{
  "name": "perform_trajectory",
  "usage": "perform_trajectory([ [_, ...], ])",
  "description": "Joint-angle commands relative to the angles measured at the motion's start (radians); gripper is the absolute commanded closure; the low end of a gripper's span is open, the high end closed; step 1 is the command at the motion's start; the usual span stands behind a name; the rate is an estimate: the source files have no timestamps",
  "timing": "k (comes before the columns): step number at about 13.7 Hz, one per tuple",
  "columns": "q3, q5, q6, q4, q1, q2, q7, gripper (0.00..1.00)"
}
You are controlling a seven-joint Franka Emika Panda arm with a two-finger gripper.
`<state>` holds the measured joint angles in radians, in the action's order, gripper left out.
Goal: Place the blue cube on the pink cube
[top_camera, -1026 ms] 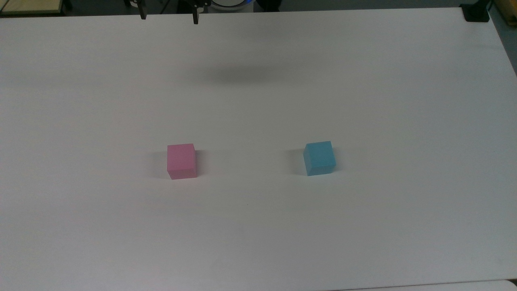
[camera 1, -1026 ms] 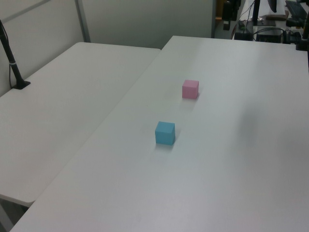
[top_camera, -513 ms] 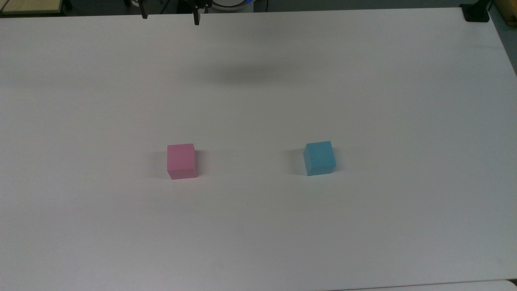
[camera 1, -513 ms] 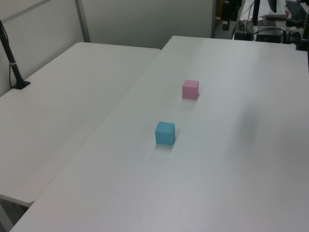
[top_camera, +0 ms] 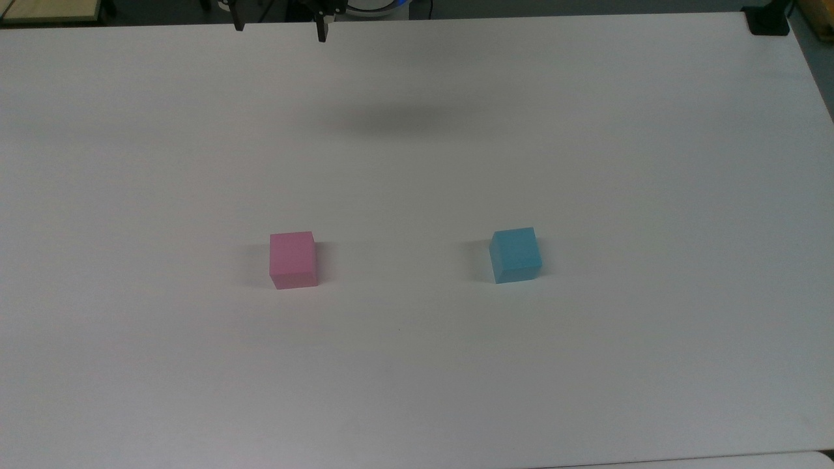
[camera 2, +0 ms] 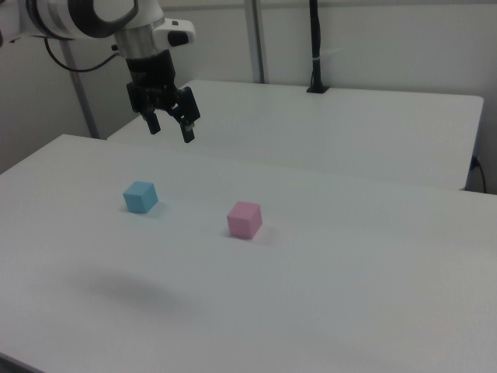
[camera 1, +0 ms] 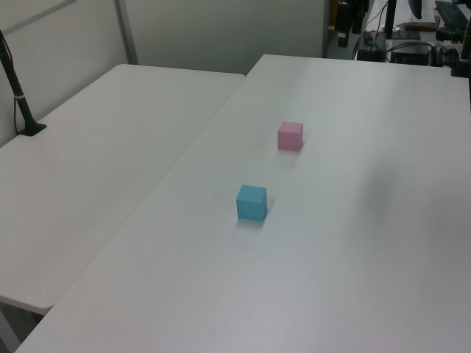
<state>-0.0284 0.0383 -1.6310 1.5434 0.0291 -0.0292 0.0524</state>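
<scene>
— Where are the two cubes?

— Both sit flat on the white table (top_camera: 586, 130). In the top view, the pink cube (top_camera: 293, 259) is toward the top view's left and the blue cube (top_camera: 515, 255) toward the top view's right, well apart, at about the same depth. In the left view the blue cube (camera 1: 252, 202) is the nearer one, with the pink cube (camera 1: 290, 135) farther back. In the right view the blue cube (camera 2: 140, 196) lies to the right view's left of the pink cube (camera 2: 245, 219).

— And the claw?

— The gripper (camera 2: 170, 129) hangs in the air above the table, holding nothing, its two fingers spread with a plain gap between them. In the top view its fingertips (top_camera: 321, 32) poke in at the upper edge, with the gripper (top_camera: 280, 34) far from both cubes. A soft dark shadow (top_camera: 397, 120) lies on the table below that edge.

— Is it over either cube?

— It seems closer to the blue one in the right view, though the height makes that hard to judge. A second table (camera 1: 88, 162) stands alongside.
</scene>
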Motion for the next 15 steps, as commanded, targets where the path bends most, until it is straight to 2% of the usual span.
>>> perform_trajectory([
  [1, 0.001, -0.008, 0.01, -0.002, -0.003, 0.002, 0.009, 0.0],
  [15, 0.015, -0.005, 0.006, 0.024, -0.018, 0.003, 0.009, 0.0],
])
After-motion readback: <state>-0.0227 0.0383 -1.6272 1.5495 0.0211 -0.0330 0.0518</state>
